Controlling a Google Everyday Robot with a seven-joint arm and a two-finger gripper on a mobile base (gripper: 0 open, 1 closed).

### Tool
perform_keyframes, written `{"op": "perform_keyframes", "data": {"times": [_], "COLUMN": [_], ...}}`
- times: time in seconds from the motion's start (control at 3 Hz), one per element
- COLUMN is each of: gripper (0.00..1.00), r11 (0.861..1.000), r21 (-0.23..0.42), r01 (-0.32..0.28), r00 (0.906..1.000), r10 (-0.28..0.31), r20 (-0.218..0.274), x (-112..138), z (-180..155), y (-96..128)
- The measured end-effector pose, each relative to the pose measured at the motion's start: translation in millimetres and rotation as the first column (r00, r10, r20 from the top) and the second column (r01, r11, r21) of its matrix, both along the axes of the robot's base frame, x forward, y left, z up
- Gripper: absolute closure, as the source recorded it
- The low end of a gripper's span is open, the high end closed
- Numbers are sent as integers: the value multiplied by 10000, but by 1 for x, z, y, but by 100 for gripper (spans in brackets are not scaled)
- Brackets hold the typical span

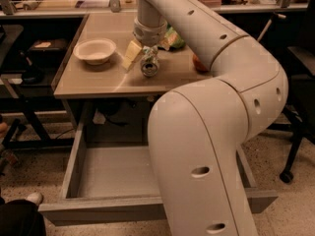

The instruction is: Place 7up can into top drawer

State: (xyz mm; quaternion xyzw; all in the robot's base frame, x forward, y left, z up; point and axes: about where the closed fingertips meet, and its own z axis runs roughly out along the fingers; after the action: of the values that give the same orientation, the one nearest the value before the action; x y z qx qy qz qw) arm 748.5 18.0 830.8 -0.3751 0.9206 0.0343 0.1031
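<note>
Camera view: hand (143,57) down at tabletop (88,80), right on top of 7up can (149,67). Can sits just under hand, seemingly touching; long axis tipped toward camera, silver end facing out. Hand open, not yet clenched on can. Top drawer (74,171) pulled open below tabletop, nearer camera than can, next move probably close fingers on can. Visible drawer floor bare; right part hidden by arm. White bowl (95,50) just beside hand, looks empty.
</note>
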Motion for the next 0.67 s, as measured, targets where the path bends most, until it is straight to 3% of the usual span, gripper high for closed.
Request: {"op": "perform_keyframes", "data": {"times": [0.67], "gripper": [41], "r11": [10000], "r21": [8], "r01": [-8], "r00": [10000], "r10": [8], "r20": [9], "x": [0], "z": [0], "y": [1]}}
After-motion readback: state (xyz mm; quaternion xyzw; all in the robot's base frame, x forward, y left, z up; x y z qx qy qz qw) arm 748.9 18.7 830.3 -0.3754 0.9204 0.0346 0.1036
